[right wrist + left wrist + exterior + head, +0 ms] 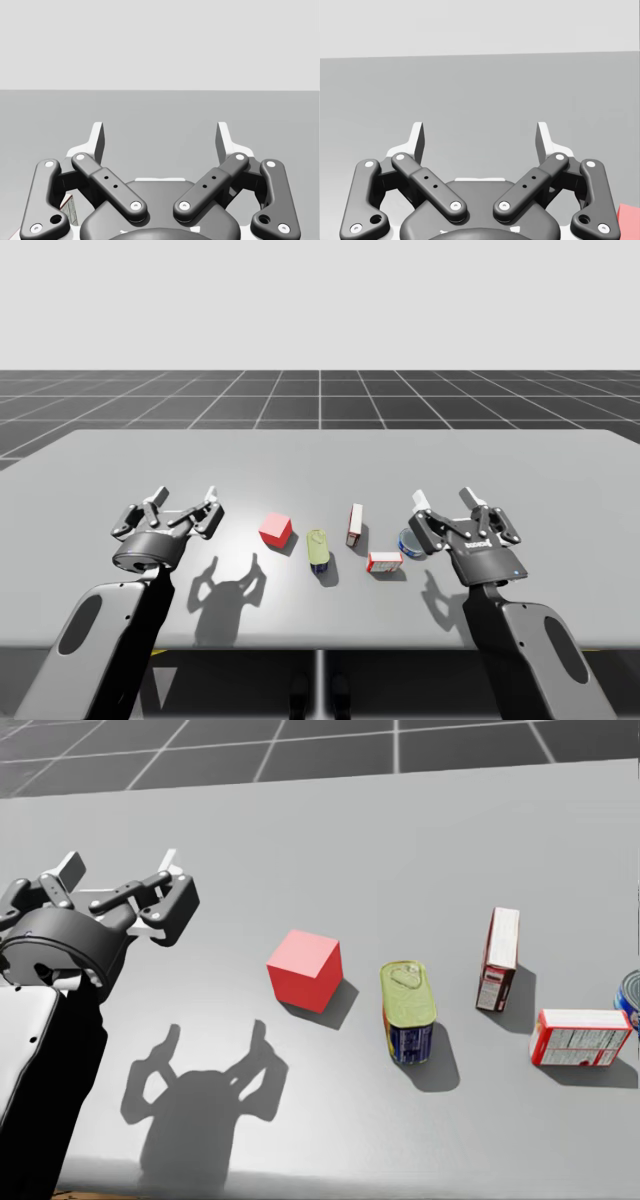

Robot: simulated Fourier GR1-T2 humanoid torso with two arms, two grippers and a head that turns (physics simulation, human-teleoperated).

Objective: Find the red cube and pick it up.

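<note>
The red cube (276,530) (305,970) rests on the grey table (320,465), left of the middle. My left gripper (184,500) (120,880) (480,137) hovers open to the cube's left, a short way off, with nothing between its fingers. In the left wrist view a corner of the red cube (629,220) peeks beside the gripper's base. My right gripper (447,504) (160,137) is open over the right part of the table, apart from the cube.
Right of the cube lie a yellow-green tin (318,548) (407,1010), an upright white and red box (354,525) (499,958), a flat red and white box (385,561) (580,1037) and a blue can (409,542) (630,1002) by my right gripper.
</note>
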